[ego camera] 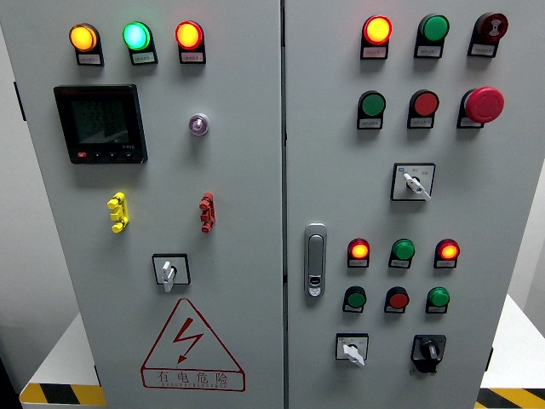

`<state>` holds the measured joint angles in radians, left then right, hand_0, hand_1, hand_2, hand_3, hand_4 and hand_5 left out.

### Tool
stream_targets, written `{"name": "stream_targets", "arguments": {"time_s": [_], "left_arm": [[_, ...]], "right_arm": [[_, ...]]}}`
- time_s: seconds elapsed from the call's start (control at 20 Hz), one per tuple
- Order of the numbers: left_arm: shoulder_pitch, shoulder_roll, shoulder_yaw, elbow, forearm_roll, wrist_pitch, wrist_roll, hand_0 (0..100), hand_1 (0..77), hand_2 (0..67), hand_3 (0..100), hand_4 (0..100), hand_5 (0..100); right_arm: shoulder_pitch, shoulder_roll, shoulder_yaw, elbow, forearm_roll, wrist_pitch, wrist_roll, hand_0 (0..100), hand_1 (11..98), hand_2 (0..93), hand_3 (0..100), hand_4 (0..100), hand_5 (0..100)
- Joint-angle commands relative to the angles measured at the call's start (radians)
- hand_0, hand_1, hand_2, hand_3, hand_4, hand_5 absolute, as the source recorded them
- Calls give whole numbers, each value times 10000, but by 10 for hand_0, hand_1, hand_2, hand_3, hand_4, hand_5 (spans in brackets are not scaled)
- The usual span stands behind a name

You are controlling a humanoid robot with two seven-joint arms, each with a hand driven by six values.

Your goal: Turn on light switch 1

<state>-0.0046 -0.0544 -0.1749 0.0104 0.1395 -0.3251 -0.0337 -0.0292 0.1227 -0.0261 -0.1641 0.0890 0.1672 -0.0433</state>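
Observation:
A grey control cabinet fills the head view, with a left door (230,213) and a right door (494,213). The left door carries a rotary switch (168,272) with a white knob, low at its middle. The right door has a white rotary switch (413,182) at mid height, another white one (352,348) low down and a black one (428,350) beside it. No label shows which is switch 1. Neither hand is in view.
Lit lamps: yellow (83,37), green (135,36) and red (188,35) top left, a red-yellow one (376,30) top right and two more lower on the right door. A red mushroom button (484,104), a digital meter (100,123), a door handle (315,260) and a red warning triangle (191,345) also show.

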Motion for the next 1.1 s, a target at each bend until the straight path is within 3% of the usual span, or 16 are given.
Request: {"name": "stream_targets", "arguments": {"time_s": [0.0,1.05], "left_arm": [[0,7,0,4,1,-1,0,0,6,20,0,0,48],[0,7,-15,4,32,15,15,0,9,21,0,0,61]], "right_arm": [[0,1,0,0,0,0,-12,0,225,0,110,230,147],[0,1,0,0,0,0,-12,0,226,0,111,230,146]]}}
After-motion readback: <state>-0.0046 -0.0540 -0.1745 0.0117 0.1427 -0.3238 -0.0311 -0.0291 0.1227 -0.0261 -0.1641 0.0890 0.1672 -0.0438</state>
